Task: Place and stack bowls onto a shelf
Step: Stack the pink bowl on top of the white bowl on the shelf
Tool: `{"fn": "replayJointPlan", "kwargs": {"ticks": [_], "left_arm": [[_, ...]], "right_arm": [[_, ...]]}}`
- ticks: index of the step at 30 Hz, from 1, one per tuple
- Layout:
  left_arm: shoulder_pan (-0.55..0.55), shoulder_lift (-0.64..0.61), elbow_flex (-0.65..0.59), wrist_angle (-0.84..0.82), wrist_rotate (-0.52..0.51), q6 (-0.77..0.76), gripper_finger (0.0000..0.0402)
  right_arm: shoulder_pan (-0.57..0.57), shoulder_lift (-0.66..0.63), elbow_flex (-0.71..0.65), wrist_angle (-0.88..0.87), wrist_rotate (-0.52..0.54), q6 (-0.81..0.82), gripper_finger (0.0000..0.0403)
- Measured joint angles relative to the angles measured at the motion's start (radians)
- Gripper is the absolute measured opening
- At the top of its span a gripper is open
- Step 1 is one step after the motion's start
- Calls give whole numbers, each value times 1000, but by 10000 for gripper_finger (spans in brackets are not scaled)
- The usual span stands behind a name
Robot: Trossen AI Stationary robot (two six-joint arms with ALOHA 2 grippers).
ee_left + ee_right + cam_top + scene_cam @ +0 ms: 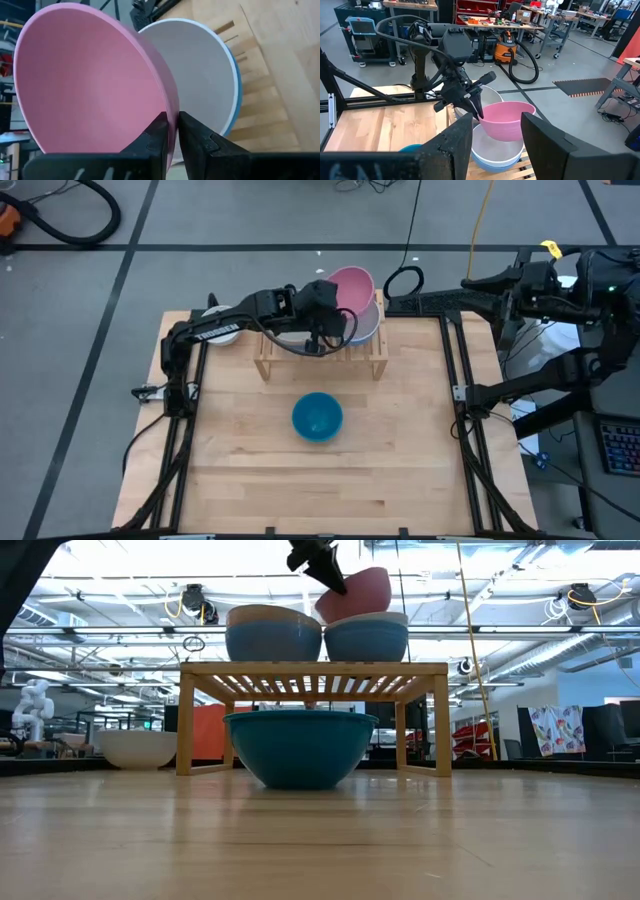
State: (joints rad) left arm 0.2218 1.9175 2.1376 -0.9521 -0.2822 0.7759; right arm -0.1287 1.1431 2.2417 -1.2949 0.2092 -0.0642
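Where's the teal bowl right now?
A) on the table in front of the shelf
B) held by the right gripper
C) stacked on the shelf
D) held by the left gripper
A: the teal bowl sits alone on the table in front of the shelf, while the left gripper is at the pink bowl instead.

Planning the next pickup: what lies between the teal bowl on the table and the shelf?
Nothing: in the high view bare tabletop separates the teal bowl from the shelf.

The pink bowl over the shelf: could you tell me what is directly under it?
Under the tilted pink bowl sits a white bowl nested in a blue bowl on the shelf. Any deeper bowls are hidden.
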Motion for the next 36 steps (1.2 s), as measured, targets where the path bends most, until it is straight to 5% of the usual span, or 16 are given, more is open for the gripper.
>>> {"fn": "replayJointPlan", "kwargs": {"ticks": [24,32,36], "left_arm": [[-32,-1,0,-68,3,-54,46],[-32,-2,-1,-68,31,-62,10],[-32,-2,-1,-68,31,-78,32]], "right_arm": [[0,1,0,-35,-1,0,160],[0,1,0,-35,-2,0,160],[0,0,0,-35,-2,0,160]]}}
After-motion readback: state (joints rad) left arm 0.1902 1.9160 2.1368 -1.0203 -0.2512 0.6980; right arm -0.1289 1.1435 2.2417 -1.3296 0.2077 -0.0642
